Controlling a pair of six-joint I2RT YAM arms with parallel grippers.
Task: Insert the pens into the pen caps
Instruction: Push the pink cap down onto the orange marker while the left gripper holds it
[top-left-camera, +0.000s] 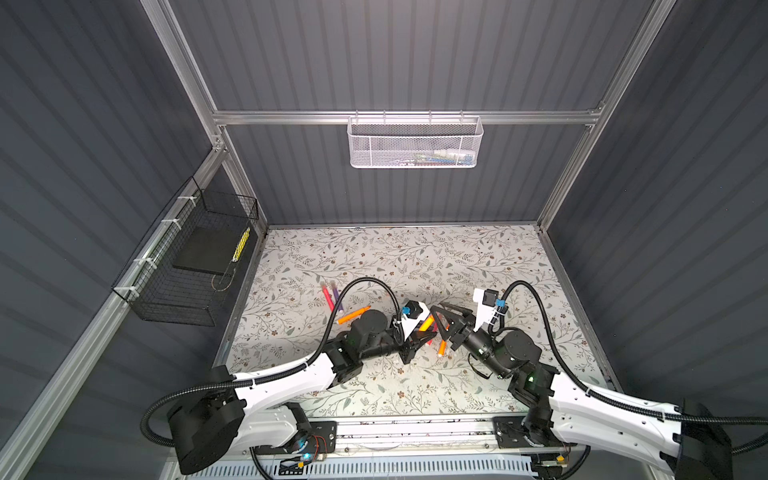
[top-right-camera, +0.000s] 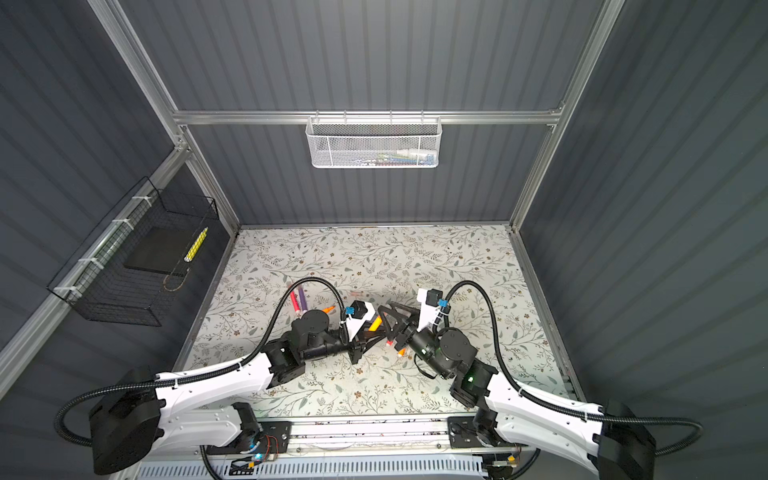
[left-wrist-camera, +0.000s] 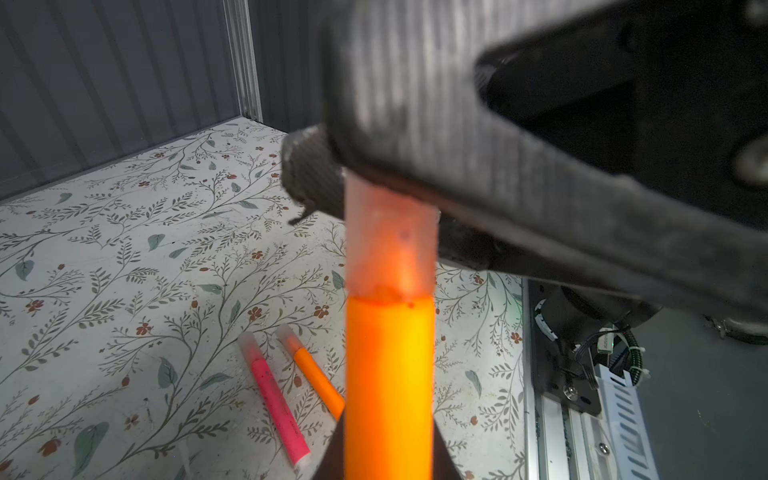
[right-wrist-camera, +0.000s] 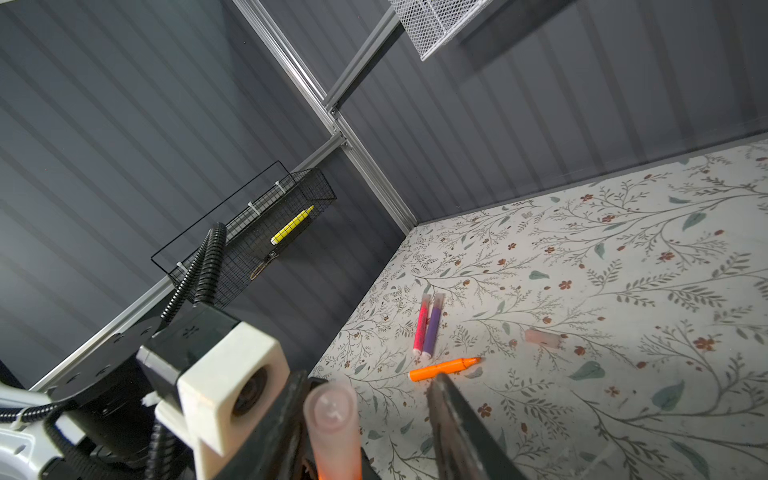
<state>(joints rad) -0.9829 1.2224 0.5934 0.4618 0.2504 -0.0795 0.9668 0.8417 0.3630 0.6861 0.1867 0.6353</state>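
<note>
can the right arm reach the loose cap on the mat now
Probably yes: the right gripper is open, the loose cap lies alone on the mat; only the left gripper's pen stands between its fingers.

Held orange pen was cut off at the left wrist view's edge, far end of its cap was hidden behind a blurred finger of the right claw, contents of the white mesh basket, upper centre, were too small to tell

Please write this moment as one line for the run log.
left pincer: shut on orange pen | right pincer: open beside fitted cap | remaining: uncapped pen, loose cap on table
</note>
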